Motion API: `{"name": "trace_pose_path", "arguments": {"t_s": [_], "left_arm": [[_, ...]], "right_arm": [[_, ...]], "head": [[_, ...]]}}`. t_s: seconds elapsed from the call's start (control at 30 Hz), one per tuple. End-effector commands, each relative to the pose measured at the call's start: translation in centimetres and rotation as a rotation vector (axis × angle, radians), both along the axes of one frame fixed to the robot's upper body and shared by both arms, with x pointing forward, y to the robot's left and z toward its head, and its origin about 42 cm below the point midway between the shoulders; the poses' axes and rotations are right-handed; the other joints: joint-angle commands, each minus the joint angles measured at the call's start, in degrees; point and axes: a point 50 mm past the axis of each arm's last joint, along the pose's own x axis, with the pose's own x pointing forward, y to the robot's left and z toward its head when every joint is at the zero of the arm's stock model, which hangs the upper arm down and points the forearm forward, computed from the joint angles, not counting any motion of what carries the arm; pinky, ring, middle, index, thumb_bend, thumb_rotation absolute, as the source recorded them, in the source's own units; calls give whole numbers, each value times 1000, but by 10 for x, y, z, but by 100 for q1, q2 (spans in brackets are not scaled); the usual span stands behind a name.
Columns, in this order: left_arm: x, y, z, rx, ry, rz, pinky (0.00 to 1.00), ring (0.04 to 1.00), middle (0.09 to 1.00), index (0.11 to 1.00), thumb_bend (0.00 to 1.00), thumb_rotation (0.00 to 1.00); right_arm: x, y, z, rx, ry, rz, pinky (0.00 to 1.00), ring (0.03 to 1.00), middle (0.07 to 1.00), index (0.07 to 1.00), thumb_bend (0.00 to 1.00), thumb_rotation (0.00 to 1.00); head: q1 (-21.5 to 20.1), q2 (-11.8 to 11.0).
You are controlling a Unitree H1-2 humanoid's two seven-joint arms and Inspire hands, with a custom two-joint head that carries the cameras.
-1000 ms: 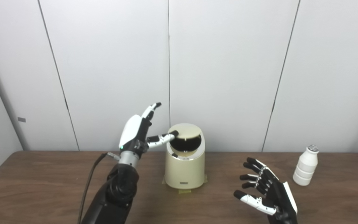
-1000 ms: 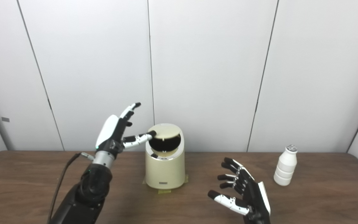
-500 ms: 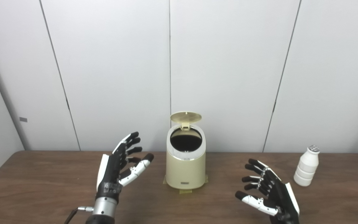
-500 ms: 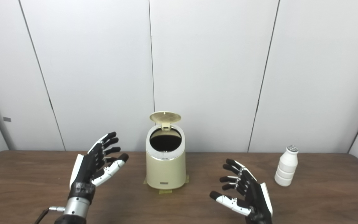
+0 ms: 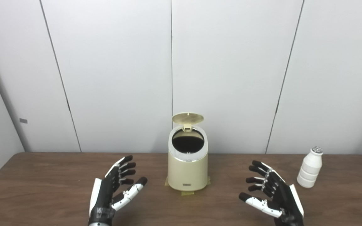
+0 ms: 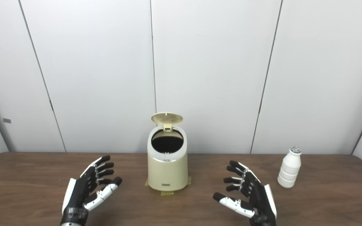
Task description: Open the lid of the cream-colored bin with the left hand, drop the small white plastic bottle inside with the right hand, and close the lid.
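The cream-colored bin stands at the table's middle, taped down at its base. Its round lid is swung up at the back, and the dark opening shows. The small white plastic bottle stands upright at the far right, apart from both hands. My left hand hovers low at the bottom left of the bin, open, fingers spread, holding nothing. At the bottom right my right hand is open too, palm turned inward, well short of the bottle.
The brown wooden table runs across the whole view, with white wall panels right behind it. Yellow tape pokes out under the bin's base.
The left hand left the lid, dropped from bin height and drew back toward the bottom edge. The lid swung from partly raised to fully up. The right hand barely moved.
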Motion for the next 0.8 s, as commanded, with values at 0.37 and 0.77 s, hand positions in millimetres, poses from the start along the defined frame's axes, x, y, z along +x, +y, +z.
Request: {"name": "trace_pose_path", "arguments": {"t_s": [0.37,0.77], "left_arm": [[14,27,-3,40,-47,19,703,761,793,862,649,246],[14,41,1,66,-15,29,689,759,803,854,603,218]], "right_arm": [[26,-31,141,-151,-358,-92,511,629,770,780,742,254],[25,-108,185,-285,-391,-461,714,802,820,837,713,171]], "head": [[-1709,-557],[-2252,-653]]}}
